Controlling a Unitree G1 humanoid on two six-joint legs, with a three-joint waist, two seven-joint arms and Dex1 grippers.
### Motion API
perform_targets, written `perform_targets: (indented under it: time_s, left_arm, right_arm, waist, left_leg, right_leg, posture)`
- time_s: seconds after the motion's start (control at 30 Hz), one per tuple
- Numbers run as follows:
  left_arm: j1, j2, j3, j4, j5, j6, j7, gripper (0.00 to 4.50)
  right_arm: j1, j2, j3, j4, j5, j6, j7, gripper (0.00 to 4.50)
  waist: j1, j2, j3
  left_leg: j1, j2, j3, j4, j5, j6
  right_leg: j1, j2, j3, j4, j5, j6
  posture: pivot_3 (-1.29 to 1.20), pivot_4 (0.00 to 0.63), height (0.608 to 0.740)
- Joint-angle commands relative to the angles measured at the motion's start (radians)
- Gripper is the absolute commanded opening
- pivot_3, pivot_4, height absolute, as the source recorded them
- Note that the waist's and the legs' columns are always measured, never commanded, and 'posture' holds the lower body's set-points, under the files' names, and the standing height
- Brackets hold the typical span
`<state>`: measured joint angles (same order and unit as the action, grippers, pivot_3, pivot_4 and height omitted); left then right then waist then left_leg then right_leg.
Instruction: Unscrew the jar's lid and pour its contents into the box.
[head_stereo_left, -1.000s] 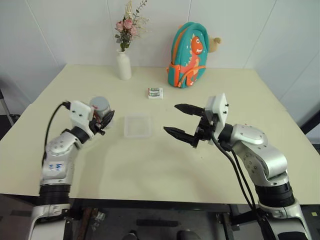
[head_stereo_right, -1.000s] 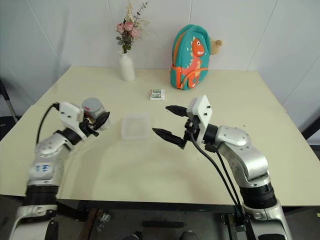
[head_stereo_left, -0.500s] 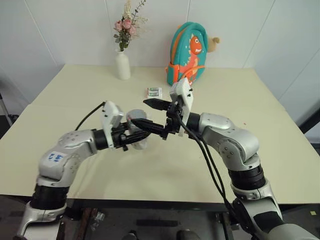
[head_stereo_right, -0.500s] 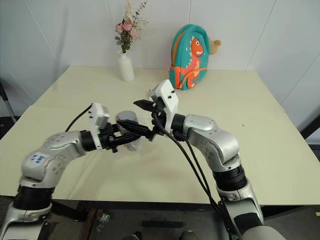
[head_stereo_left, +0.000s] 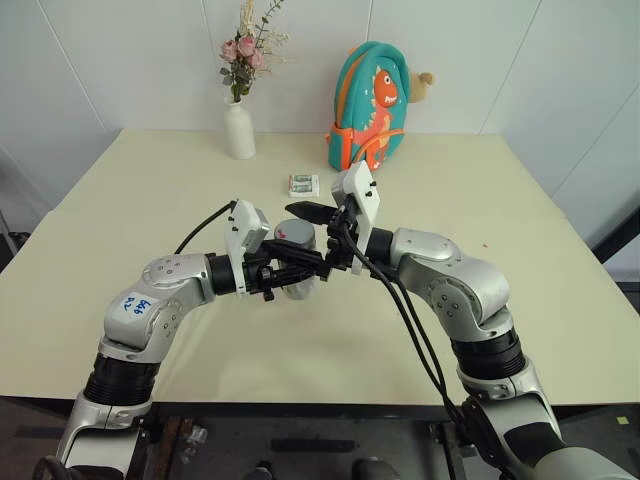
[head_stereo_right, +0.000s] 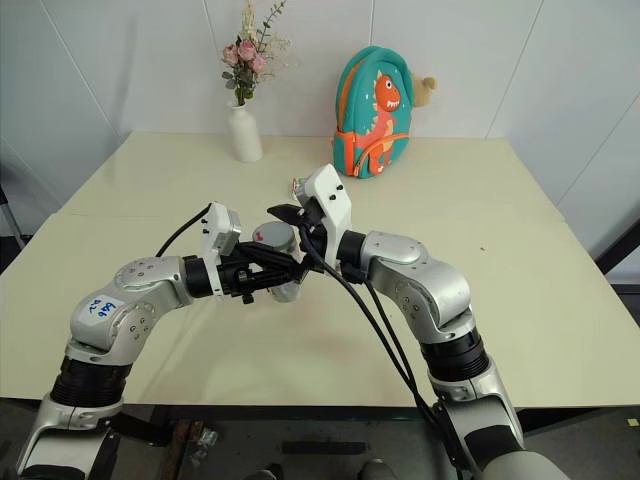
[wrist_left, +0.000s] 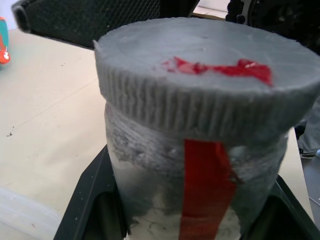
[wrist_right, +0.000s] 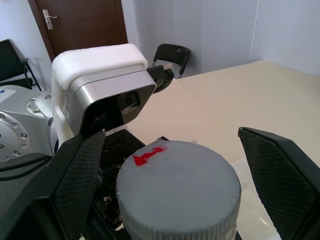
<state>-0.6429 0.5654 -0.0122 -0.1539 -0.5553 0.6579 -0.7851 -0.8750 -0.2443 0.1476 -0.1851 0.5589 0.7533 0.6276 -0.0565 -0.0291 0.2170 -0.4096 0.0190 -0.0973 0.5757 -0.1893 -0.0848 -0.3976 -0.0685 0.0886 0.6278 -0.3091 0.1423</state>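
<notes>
My left gripper (head_stereo_left: 296, 278) is shut on the jar (head_stereo_left: 299, 290), holding it upright above the middle of the table. The jar's wall is frosted with a red strip down it, and its contents cannot be made out. The grey ribbed lid (wrist_left: 200, 75) sits on the jar with a red mark on top. My right gripper (head_stereo_right: 280, 238) comes in from the right and stands open, one finger (wrist_right: 75, 180) on each side of the lid with a gap to it. The box is hidden behind the arms in the head views. A translucent rim that looks like it shows below the jar (wrist_right: 251, 220).
A white vase of flowers (head_stereo_left: 238, 130) and a teal dinosaur backpack (head_stereo_left: 368, 105) stand at the table's far edge. A small green-and-white packet (head_stereo_left: 303, 184) lies just beyond the grippers. Bare table (head_stereo_left: 520, 290) spreads to the left and right of the arms.
My left arm swung the jar from the left to the table's middle. The right gripper moved left and now straddles the lid. The head camera also shifted slightly.
</notes>
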Motion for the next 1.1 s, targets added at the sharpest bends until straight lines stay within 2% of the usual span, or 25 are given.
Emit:
perform_targets:
  time_s: [0.03,0.13,0.23,0.43,0.47,0.57,0.67,0.8,1.1]
  left_arm:
    - [-0.023,-0.002,0.012,-0.009,0.008,-0.028,-0.015,1.98]
    - [-0.026,-0.002,0.011,-0.006,0.014,-0.032,-0.023,1.98]
    - [-0.026,0.013,0.008,0.008,0.028,-0.046,-0.049,1.98]
    - [-0.045,0.033,-0.015,0.074,0.052,-0.124,-0.171,1.98]
    - [-0.053,0.033,-0.021,0.087,0.056,-0.142,-0.194,1.98]
    - [-0.072,0.027,-0.024,0.094,-0.005,-0.193,-0.355,1.98]
    - [-0.081,0.019,-0.018,0.099,-0.026,-0.199,-0.414,1.98]
    - [-0.070,0.014,0.009,0.087,-0.029,-0.190,-0.394,1.98]
    - [-0.044,0.068,0.047,0.063,-0.022,-0.172,-0.375,1.98]
  right_arm:
    - [0.006,-0.002,-0.022,-0.031,0.005,-0.007,0.001,3.58]
    - [0.007,-0.003,-0.023,-0.032,0.006,-0.012,0.007,2.59]
    - [-0.003,-0.007,-0.035,-0.027,0.025,-0.010,0.029,2.57]
    - [-0.035,-0.059,-0.011,0.013,0.036,-0.027,0.175,2.57]
    - [-0.043,-0.071,-0.001,0.028,0.034,-0.039,0.216,2.57]
    - [-0.091,-0.134,0.039,0.115,0.040,-0.102,0.463,2.57]
    - [-0.134,-0.155,0.051,0.211,0.018,-0.159,0.580,2.57]
    - [-0.162,-0.154,0.039,0.267,0.005,-0.180,0.622,2.57]
    - [-0.137,-0.159,0.033,0.237,0.021,-0.152,0.630,2.57]
  waist:
    - [0.000,0.000,0.000]
    - [0.000,0.000,0.000]
    - [0.000,0.000,0.000]
    - [0.000,0.000,0.000]
    - [0.000,0.000,0.000]
    - [0.000,0.000,0.000]
    - [-0.001,0.000,0.000]
    - [-0.001,0.000,0.000]
    - [-0.001,0.000,0.000]
  left_leg:
    - [0.000,0.000,0.000,0.000,0.000,0.000]
    - [0.000,0.000,0.000,0.000,0.000,0.000]
    - [0.000,0.000,0.000,0.000,0.000,0.000]
    - [0.000,0.000,0.000,0.000,0.000,0.000]
    - [0.000,0.000,0.000,0.000,0.000,0.000]
    - [-0.001,0.000,0.000,0.000,0.000,0.000]
    - [-0.001,0.000,0.000,0.000,-0.001,0.000]
    - [-0.001,0.001,0.000,0.000,-0.001,0.000]
    - [-0.001,0.001,0.000,0.001,-0.001,-0.001]
  right_leg:
    - [0.000,0.000,0.000,0.000,0.000,0.000]
    - [0.000,0.000,0.000,0.000,0.000,0.000]
    - [0.000,0.000,0.000,0.000,0.000,0.000]
    - [0.000,0.000,0.000,0.000,0.000,0.000]
    - [0.000,0.000,0.000,0.000,0.000,0.000]
    - [0.000,0.000,0.000,-0.001,0.000,0.000]
    - [0.000,0.001,0.000,-0.001,0.000,0.000]
    - [0.000,0.001,0.000,-0.001,0.000,0.000]
    - [0.000,0.002,0.000,0.000,0.000,0.000]
  posture:
    - [0.00,0.150,0.740]
    - [0.00,0.150,0.740]
    - [0.00,0.150,0.740]
    - [0.00,0.150,0.740]
    - [0.00,0.150,0.740]
    - [0.00,0.150,0.740]
    - [0.00,0.150,0.740]
    - [0.00,0.150,0.740]
    - [0.00,0.150,0.740]
